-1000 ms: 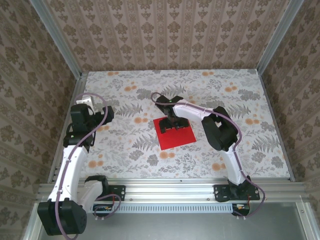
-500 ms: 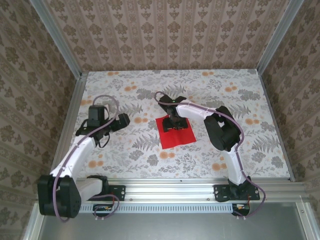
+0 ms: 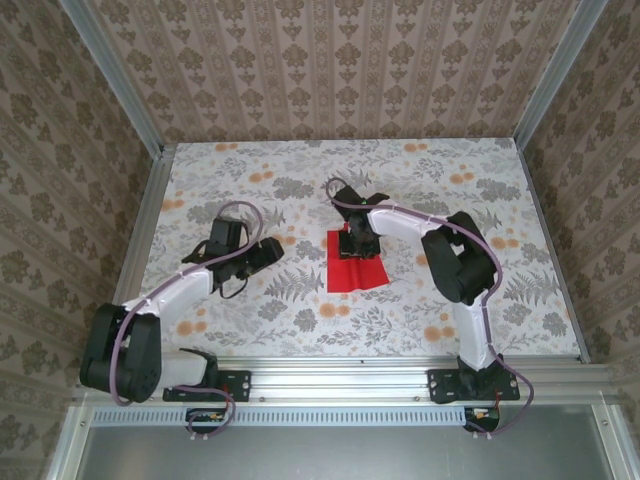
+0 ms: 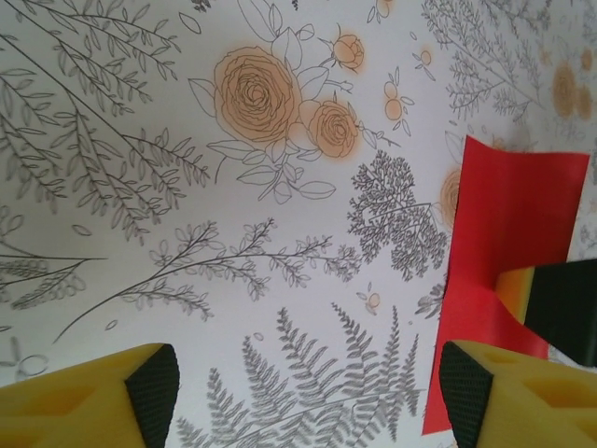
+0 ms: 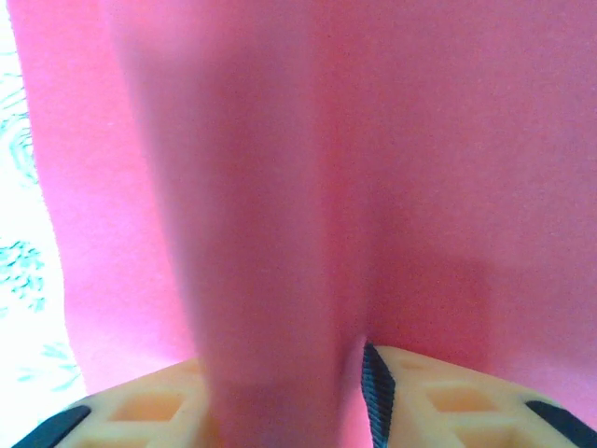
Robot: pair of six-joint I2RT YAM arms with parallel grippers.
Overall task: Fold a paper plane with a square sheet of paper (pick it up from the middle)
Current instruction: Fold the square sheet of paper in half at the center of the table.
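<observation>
Red paper [image 3: 357, 274] bunched inside right hand [image 3: 357, 244]

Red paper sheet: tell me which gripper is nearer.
Right. The right gripper sits on the red paper sheet, pinching its middle; the left gripper hangs apart, off its left side.

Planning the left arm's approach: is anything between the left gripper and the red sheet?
Nothing visible: bare table lies between the left gripper and the square sheet of paper; the right gripper sits on it.
</observation>
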